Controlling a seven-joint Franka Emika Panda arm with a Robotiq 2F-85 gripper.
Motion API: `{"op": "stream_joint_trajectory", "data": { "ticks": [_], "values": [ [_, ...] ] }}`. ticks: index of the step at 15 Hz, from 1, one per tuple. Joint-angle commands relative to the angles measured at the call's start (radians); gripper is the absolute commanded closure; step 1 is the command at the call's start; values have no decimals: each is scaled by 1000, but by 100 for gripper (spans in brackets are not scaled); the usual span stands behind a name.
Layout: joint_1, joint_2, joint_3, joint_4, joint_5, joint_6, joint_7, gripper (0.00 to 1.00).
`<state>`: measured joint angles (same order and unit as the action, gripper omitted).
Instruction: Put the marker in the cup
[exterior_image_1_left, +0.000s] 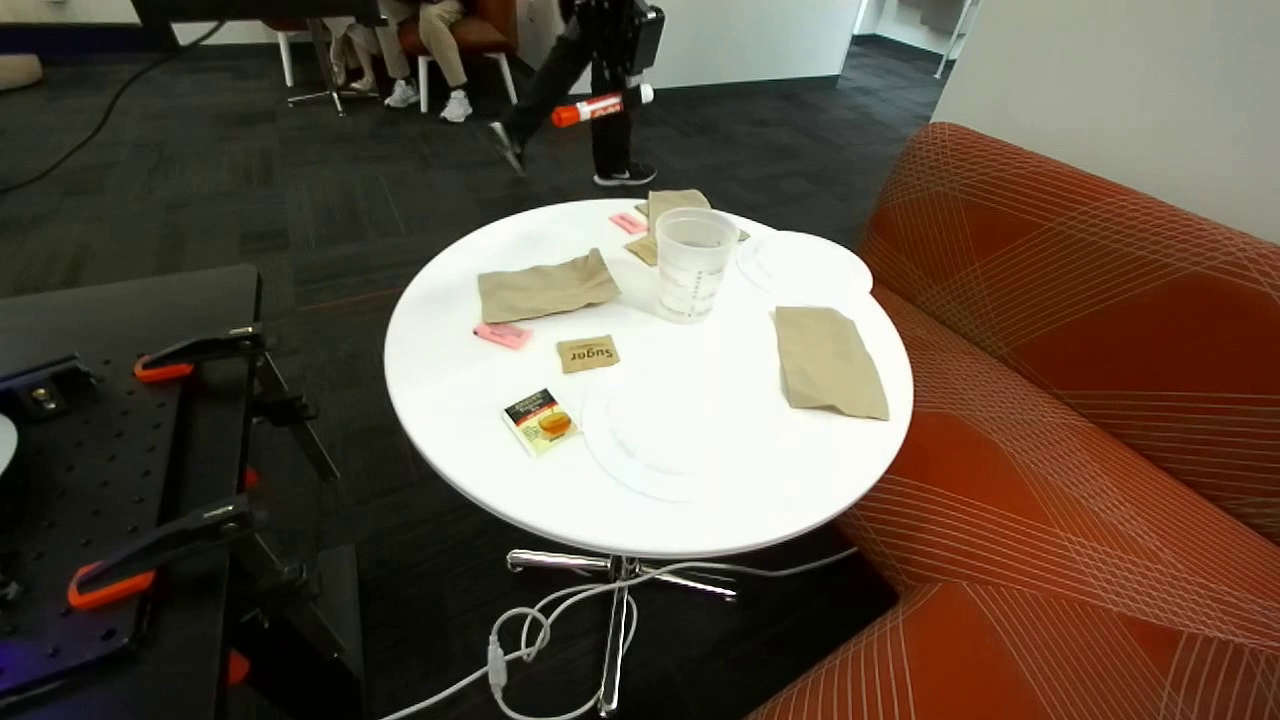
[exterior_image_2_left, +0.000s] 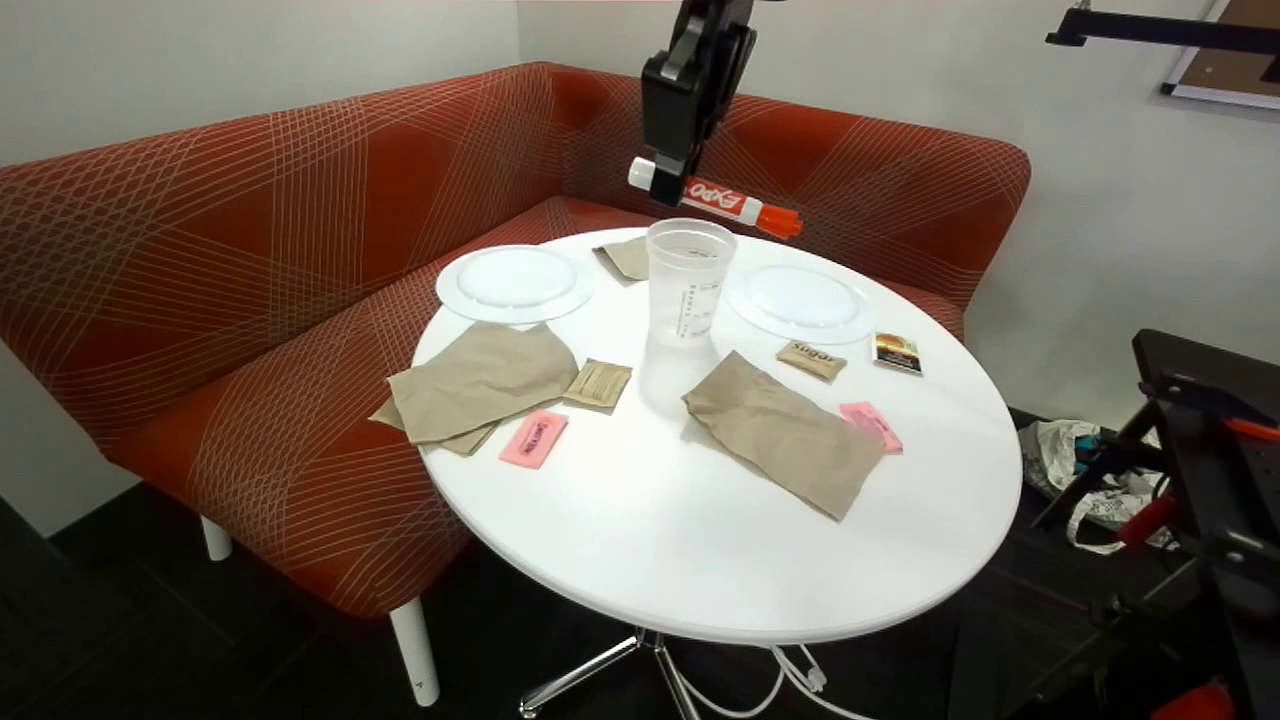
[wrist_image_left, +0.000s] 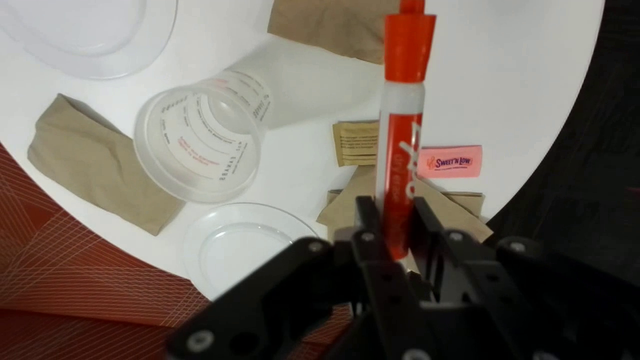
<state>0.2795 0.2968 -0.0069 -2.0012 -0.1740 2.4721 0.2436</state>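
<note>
My gripper (wrist_image_left: 393, 205) is shut on the marker (wrist_image_left: 403, 145), a red and white pen with a red-orange cap. The black fingertips of the gripper (exterior_image_2_left: 672, 190) hold the marker (exterior_image_2_left: 725, 200) near its white end, with the cap end sticking out. It is roughly level, tilted slightly. In an exterior view the marker (exterior_image_1_left: 598, 106) and gripper (exterior_image_1_left: 632, 85) are high above the table's far side. The cup (exterior_image_1_left: 688, 275) is clear, whitish and upright on the white table. The cup (exterior_image_2_left: 686, 290) is below and apart from the marker. In the wrist view the cup (wrist_image_left: 200, 145) lies left of it.
Two clear plates (exterior_image_1_left: 625, 475) (exterior_image_1_left: 850, 275) lie near the cup. Tan napkins (exterior_image_1_left: 548, 286) (exterior_image_1_left: 830, 365), pink packets (exterior_image_1_left: 503, 335), a sugar packet (exterior_image_1_left: 588, 354) and a tea packet (exterior_image_1_left: 541, 422) lie around the table (exterior_image_1_left: 440, 400). A red sofa (exterior_image_2_left: 300, 460) borders the table.
</note>
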Motion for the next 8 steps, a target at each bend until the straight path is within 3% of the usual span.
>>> {"op": "stream_joint_trajectory", "data": {
  "ticks": [1, 6, 7, 8],
  "values": [
    [-25, 4, 26, 1, -11, -3, 6, 80],
    [-25, 14, 26, 1, -10, -3, 6, 80],
    [-25, 14, 26, 1, -10, -3, 6, 95],
    [-17, 13, 17, 1, -27, 2, 36, 95]
  ]
}}
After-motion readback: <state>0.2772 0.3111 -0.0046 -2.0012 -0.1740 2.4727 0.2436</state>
